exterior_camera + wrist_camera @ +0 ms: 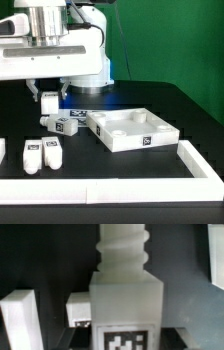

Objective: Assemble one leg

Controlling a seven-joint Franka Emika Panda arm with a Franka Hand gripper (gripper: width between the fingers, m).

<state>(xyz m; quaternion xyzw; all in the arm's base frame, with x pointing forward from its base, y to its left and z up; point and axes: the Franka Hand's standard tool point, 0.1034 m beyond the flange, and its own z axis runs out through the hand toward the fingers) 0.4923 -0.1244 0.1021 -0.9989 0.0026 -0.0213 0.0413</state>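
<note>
Black table [150, 100] under green wall [180, 40], claw [48, 97] gripping white leg [125, 297]

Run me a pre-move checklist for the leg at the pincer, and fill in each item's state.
1. Leg centred in the wrist view: ok.
2. Its threaded end in plain sight, nothing covering it: ok.
3. Pincer closed on the leg: ok.
4. Square panel lying flat with its corner holes facing up: ok.
5. Second leg clear of the pincer's path: cannot tell, as it lies close by.
</note>
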